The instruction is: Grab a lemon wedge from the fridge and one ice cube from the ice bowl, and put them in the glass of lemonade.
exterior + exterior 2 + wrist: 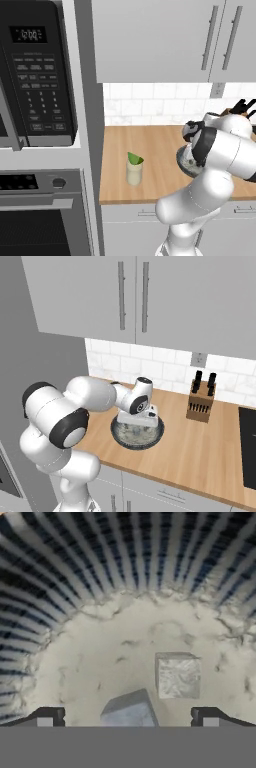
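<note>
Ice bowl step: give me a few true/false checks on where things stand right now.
1. The gripper is open, over the inside of the ice bowl. True.
2. An ice cube is clamped between the fingertips. False: the cube lies loose in the bowl, ahead of the tips, with a second cube between them, ungripped.
3. The lemon wedge sits on top of the glass of lemonade. True.
4. The glass stands inside the ice bowl. False: it stands apart on the wooden counter, nearer the oven wall.
5. A knife block stands on the counter near the backsplash. True.
</note>
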You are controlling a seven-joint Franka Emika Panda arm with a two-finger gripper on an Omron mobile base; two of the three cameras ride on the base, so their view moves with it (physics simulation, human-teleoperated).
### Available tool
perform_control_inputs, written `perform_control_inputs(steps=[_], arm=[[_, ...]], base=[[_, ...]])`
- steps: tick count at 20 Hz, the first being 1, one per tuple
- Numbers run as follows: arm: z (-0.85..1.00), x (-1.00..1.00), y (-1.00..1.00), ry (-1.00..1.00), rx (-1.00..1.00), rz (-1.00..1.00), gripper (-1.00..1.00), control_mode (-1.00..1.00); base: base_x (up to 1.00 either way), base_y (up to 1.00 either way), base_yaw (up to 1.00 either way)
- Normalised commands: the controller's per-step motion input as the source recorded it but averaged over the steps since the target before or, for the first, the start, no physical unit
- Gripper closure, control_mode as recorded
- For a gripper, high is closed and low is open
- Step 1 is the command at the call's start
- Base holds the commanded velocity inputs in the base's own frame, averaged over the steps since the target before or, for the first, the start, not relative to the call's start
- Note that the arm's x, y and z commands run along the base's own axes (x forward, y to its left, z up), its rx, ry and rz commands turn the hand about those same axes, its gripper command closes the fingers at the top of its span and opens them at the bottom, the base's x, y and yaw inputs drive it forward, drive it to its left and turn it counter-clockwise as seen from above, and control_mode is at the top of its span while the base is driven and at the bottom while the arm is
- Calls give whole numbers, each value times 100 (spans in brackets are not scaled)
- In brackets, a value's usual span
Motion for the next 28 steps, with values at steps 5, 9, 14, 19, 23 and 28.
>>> perform_control_inputs(steps=[5, 9, 14, 19, 23, 28], arm=[[-8, 1, -1, -6, 0, 0, -100, -100], [0, -6, 0, 0, 0, 0, -100, -100], [0, -16, 7, -10, -1, -1, -100, -100], [11, 17, 0, -2, -1, 0, -100, -100], [-3, 6, -7, 0, 0, 0, -100, -100], [-15, -3, -8, 0, 0, 0, -100, -100]], base=[[0, 0, 0], [0, 0, 0], [0, 0, 0], [0, 0, 0], [0, 0, 0], [0, 0, 0]])
